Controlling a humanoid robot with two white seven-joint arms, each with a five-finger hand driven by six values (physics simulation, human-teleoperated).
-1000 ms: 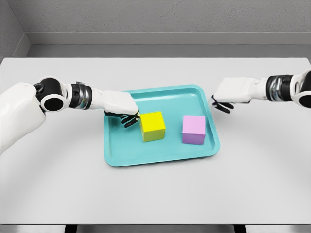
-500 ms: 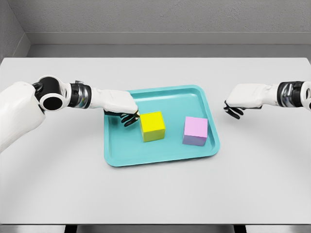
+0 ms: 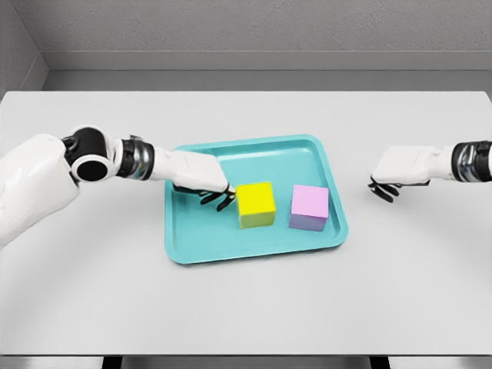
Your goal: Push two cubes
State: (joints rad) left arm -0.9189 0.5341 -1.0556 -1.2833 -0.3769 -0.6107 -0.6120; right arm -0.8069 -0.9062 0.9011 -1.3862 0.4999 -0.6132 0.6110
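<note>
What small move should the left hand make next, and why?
Probably keep pushing the yellow cube rightward: the left hand sits at its left side, and a gap separates it from the pink cube in the teal tray.

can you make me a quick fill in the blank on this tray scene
1. Both cubes sit on the ____ tray.
2. The left hand has its fingers against the ____ cube.
3. The pink cube lies to the ____ of it.
4. The right hand hovers over the ____, off the tray.

Missing words: teal; yellow; right; table
</note>
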